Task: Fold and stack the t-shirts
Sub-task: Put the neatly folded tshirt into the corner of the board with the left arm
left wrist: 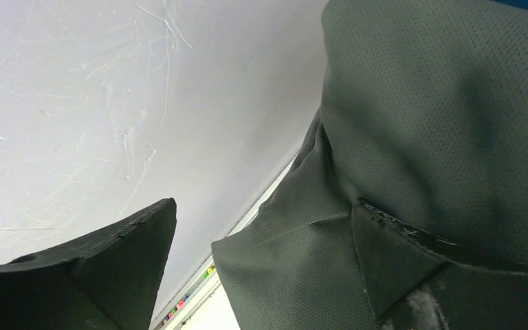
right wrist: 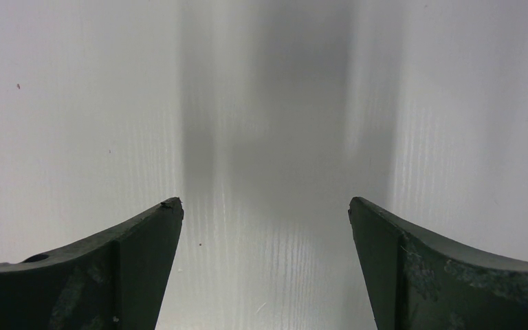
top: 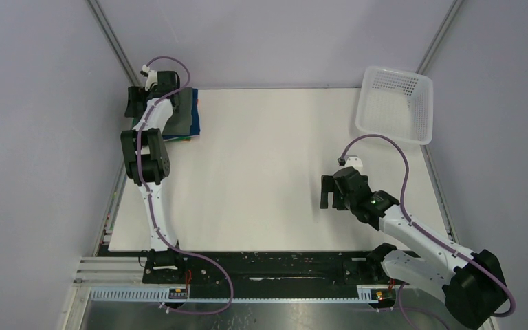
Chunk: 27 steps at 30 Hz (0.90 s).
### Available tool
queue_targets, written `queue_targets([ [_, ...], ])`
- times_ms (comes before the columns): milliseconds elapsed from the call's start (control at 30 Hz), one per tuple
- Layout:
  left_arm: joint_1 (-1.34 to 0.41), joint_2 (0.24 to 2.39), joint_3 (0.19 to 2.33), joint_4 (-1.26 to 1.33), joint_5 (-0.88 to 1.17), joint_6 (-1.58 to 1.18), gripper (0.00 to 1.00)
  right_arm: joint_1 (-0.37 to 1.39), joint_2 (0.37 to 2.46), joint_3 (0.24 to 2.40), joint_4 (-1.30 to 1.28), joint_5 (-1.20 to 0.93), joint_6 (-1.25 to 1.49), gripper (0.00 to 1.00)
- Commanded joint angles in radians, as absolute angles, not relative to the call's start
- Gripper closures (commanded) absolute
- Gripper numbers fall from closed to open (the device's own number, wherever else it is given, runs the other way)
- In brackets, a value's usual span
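The t-shirts lie in a folded stack (top: pixel 182 113) at the table's back left corner. The dark grey-green shirt (top: pixel 184 106) is on top, navy blue shows beneath, and a little green and orange shows at the near edge. My left gripper (top: pixel 136 103) is at the stack's left side. In the left wrist view it (left wrist: pixel 261 227) is open. The grey-green shirt (left wrist: pixel 440 124) hangs against its right finger (left wrist: pixel 399 261) and partly fills the gap. My right gripper (top: pixel 328 196) is open and empty just above the bare table, as the right wrist view (right wrist: pixel 265 203) shows.
A white plastic mesh basket (top: pixel 395 103) stands at the back right corner, partly over the table's edge. The white table (top: pixel 268 165) spans the middle. Grey walls close in on both sides, and the left arm is close to the left wall.
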<state>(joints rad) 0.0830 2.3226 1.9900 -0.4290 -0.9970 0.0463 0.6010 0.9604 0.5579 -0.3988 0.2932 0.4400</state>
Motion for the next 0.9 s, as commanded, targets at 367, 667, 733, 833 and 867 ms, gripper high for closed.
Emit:
queue_targets([
  [367,0.058,2.095,1.952,-0.561,-0.963,-0.353,0.01,0.598,0.967,0.595,-0.389,0.297,0.431,0.01],
  [667,0.054,1.859,1.800,-0.483,-0.665,-0.429,0.01,0.598,0.965,0.589,-0.384,0.270,0.430,0.01],
  [733,0.054,1.844,1.778,-0.425,-0.452,-0.406,0.01,0.598,0.969,0.592,-0.383,0.267,0.427,0.01],
  [833,0.044,1.872,1.811,-0.402,-0.252,-0.398,0.01,0.598,0.962,0.588,-0.385,0.270,0.426,0.00],
  [867,0.040,1.892,1.830,-0.405,-0.221,-0.397,0.01,0.598,0.957,0.587,-0.382,0.275,0.425,0.01],
])
